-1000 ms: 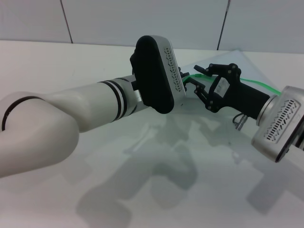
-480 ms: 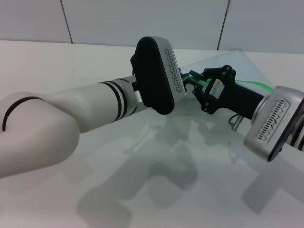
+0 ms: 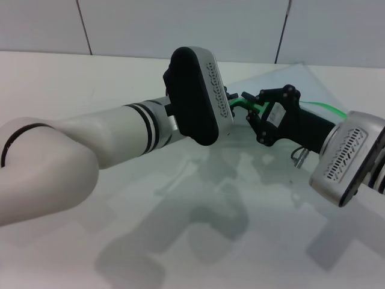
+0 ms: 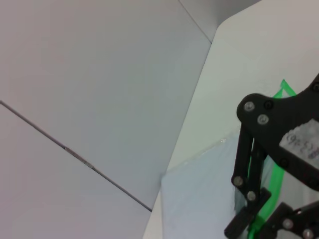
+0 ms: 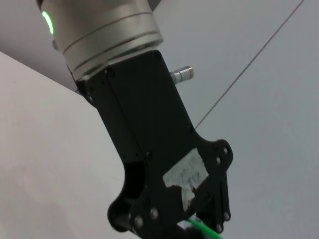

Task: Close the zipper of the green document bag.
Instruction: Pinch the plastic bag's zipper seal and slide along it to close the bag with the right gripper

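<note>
The green document bag (image 3: 283,78) is held up above the white table by my grippers at the back right, a pale translucent sheet. Its zipper (image 3: 322,106) is a bright green strip running along one edge toward the middle. My right gripper (image 3: 245,101) reaches in from the right and is shut on the zipper's near end; the left wrist view shows the zipper (image 4: 275,172) between that gripper's black linkages. My left gripper (image 3: 228,101) sits just left of that spot, mostly hidden behind its own wrist housing. In the right wrist view the left gripper (image 5: 197,221) stands over the zipper (image 5: 207,230).
My left arm (image 3: 90,144) crosses the table from the left front to the centre. The right arm's silver wrist (image 3: 346,159) hangs over the right side. A grey tiled wall (image 3: 180,24) runs behind the table's far edge.
My right gripper has stayed at the green strip beside the left gripper, and its fingers have drawn together on the strip. The left arm has barely shifted.
</note>
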`<state>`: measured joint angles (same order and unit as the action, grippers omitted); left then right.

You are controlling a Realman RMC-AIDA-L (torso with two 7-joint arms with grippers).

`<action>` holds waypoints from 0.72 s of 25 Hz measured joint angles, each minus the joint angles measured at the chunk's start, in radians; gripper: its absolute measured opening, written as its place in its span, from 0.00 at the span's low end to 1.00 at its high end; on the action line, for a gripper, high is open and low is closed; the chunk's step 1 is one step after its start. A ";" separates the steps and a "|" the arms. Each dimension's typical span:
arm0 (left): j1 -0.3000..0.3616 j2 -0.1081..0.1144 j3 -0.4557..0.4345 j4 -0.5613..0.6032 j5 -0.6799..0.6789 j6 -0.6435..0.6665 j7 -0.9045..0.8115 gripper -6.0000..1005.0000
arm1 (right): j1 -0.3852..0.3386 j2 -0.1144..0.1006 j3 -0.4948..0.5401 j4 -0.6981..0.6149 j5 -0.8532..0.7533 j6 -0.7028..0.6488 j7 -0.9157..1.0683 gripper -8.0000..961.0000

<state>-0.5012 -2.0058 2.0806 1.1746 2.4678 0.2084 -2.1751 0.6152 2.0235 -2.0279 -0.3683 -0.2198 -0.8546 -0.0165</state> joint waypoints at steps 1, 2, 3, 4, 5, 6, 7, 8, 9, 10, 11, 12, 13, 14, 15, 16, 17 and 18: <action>0.001 0.000 0.000 0.001 0.000 0.000 0.000 0.06 | -0.002 0.000 0.001 0.000 0.000 0.000 0.000 0.11; 0.002 0.000 0.000 0.002 0.000 0.000 0.000 0.06 | -0.004 0.000 0.002 0.000 0.001 0.000 -0.001 0.10; 0.004 0.000 0.000 0.002 0.000 0.000 0.000 0.06 | -0.005 0.000 0.002 0.000 0.003 0.000 -0.001 0.10; 0.005 0.000 0.000 0.003 0.000 0.000 0.000 0.06 | -0.007 0.000 0.002 0.000 0.005 0.000 -0.001 0.10; 0.006 0.000 0.000 0.003 0.001 0.000 0.000 0.06 | -0.008 -0.001 0.004 0.000 0.006 0.000 -0.001 0.10; 0.007 0.000 -0.001 0.004 0.002 0.000 0.000 0.06 | -0.010 -0.001 0.008 0.000 0.006 0.001 -0.001 0.10; 0.009 0.001 -0.001 0.006 0.002 0.000 0.000 0.06 | -0.012 -0.001 0.015 0.000 0.006 0.001 -0.002 0.10; 0.014 0.001 -0.002 0.009 0.005 0.000 0.000 0.06 | -0.014 -0.002 0.020 0.000 0.005 0.001 -0.002 0.10; 0.018 0.001 -0.002 0.012 0.007 0.000 0.000 0.06 | -0.016 -0.002 0.027 0.000 0.004 0.001 -0.002 0.10; 0.021 0.002 -0.004 0.016 0.009 0.000 0.000 0.06 | -0.017 -0.002 0.032 0.000 0.002 0.001 -0.002 0.10; 0.028 0.002 -0.007 0.022 0.012 0.000 0.000 0.06 | -0.018 -0.002 0.036 0.000 0.002 0.002 -0.002 0.09; 0.033 0.003 -0.009 0.028 0.013 0.000 0.000 0.06 | -0.019 -0.003 0.040 0.000 0.002 0.002 -0.002 0.09; 0.039 0.004 -0.010 0.034 0.013 0.000 -0.001 0.06 | -0.020 -0.003 0.046 0.001 0.002 0.002 -0.002 0.09; 0.043 0.005 -0.010 0.040 0.013 -0.001 -0.001 0.06 | -0.021 -0.003 0.051 0.002 0.002 0.002 -0.002 0.09; 0.048 0.007 -0.011 0.047 0.013 -0.001 -0.001 0.06 | -0.022 -0.003 0.056 0.003 0.002 0.002 -0.002 0.09; 0.055 0.008 -0.011 0.054 0.013 -0.001 -0.001 0.06 | -0.024 -0.004 0.061 0.005 0.002 0.002 -0.003 0.09; 0.065 0.011 -0.012 0.063 0.013 0.000 -0.001 0.06 | -0.025 -0.005 0.067 0.007 0.002 0.002 -0.003 0.09; 0.070 0.012 -0.013 0.069 0.013 -0.001 -0.001 0.06 | -0.027 -0.006 0.073 0.008 0.002 0.002 -0.003 0.09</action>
<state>-0.4307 -1.9941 2.0678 1.2434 2.4813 0.2079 -2.1757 0.5883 2.0174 -1.9551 -0.3607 -0.2180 -0.8523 -0.0198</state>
